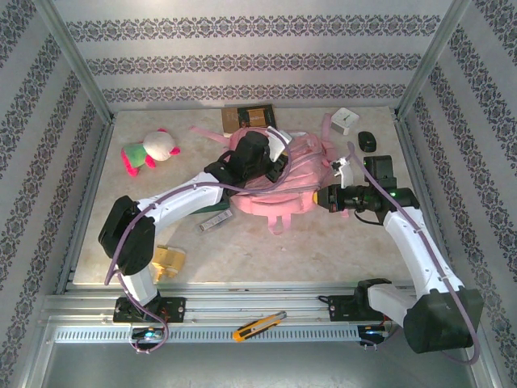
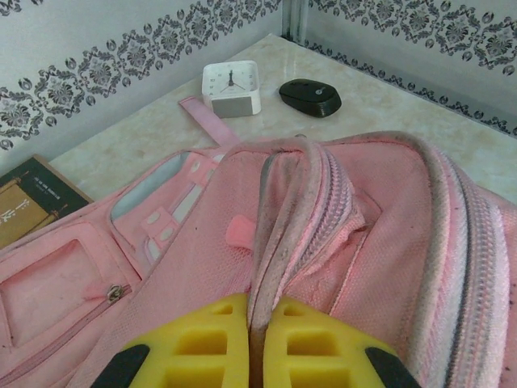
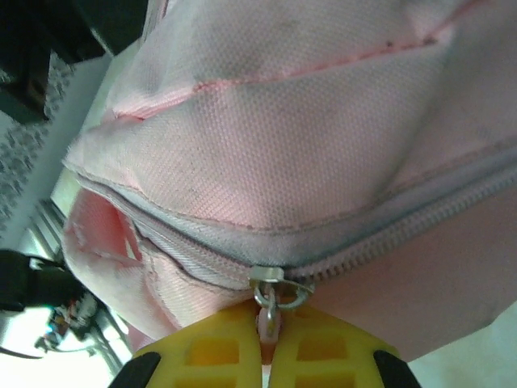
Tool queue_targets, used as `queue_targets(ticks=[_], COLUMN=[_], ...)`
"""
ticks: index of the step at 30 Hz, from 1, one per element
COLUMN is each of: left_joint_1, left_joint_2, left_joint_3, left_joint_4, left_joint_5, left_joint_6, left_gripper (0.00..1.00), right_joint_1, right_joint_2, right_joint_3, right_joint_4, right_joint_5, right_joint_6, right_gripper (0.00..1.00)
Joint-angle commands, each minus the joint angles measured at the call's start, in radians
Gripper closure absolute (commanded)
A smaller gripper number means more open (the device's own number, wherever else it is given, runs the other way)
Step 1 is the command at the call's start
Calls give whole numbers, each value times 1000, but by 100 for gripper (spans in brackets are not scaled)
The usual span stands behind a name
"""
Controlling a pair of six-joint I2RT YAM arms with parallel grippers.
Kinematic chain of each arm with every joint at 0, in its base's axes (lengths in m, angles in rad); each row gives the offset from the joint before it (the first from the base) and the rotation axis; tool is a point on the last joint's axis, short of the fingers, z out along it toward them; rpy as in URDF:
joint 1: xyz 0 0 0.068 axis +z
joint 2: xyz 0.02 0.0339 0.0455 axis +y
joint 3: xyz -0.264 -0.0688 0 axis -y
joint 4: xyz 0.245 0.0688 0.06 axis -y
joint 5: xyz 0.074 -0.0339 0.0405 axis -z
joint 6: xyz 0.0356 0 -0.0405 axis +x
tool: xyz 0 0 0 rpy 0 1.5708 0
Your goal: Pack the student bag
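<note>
Your right gripper (image 3: 266, 349) pinches the zip pull (image 3: 276, 293) on the student bag's (image 3: 307, 137) right side, while your left gripper (image 2: 255, 327) clamps its raised fabric ridge (image 2: 283, 218).

Table (image 1: 323, 250) bears student bag (image 1: 300, 194); plush toy (image 1: 153, 149); clock (image 1: 345, 121); mouse (image 1: 367, 141).

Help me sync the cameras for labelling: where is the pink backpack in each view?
Top external: student bag lies mid-table, between both arms.
Left wrist: student bag covers the lower frame, a fold pinched in the left tool.
Right wrist: student bag spans the upper frame, its zip pull pinched in the right tool.
Shared landmark: white clock, beyond the bag in top external and left wrist.
</note>
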Motion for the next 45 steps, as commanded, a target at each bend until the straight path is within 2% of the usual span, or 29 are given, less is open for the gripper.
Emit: queue_targets(ticks=[1, 4, 7, 9, 12, 14, 16, 18, 23, 27, 31, 37, 45], left_joint_1=[17, 16, 15, 15, 15, 16, 21, 35, 79, 121, 152, 156, 156], left_joint_2=[25, 17, 18, 20, 6, -11, -31, -47, -70, -72, -65, -67, -67], left_joint_3=[23, 5, 14, 12, -20, -51, -89, -129, -182, -196, -208, -217, -217], left_joint_4=[0, 35, 26, 26, 75, 122, 174, 240, 327, 366, 428, 445, 448], left_joint_5=[-148, -107, -104, -99, -50, 6, 64, 157, 345, 497, 608, 685, 729], left_joint_6=[-80, -93, -102, -101, -76, -45, -17, 3, 65, 88, 57, 69, 86], left_gripper=[100, 100, 100, 100, 100, 100, 100, 100, 100, 100, 100, 100, 100], right_joint_1=[45, 51, 101, 145, 141, 121, 88, 48, -74, -156, -161, -120, -71], right_joint_2=[-31, -24, -8, 10, 34, 39, 40, 39, 15, 22, 64, 110, 191], right_joint_3=[7, 10, 18, 40, 84, 95, 93, 93, 69, 53, -2, -74, -114], right_joint_4=[-46, -48, -45, -99, -182, -187, -182, -180, -138, -112, 29, 317, 509], right_joint_5=[-87, -72, -70, -53, -23, -11, -24, -28, -59, -16, -39, -91, -71], right_joint_6=[162, 244, 320, 295, 234, 239, 252, 274, 329, 362, 467, 651, 790], right_gripper=[100, 100, 100, 100, 100, 82, 71, 47, 29, 28, 28, 28, 24])
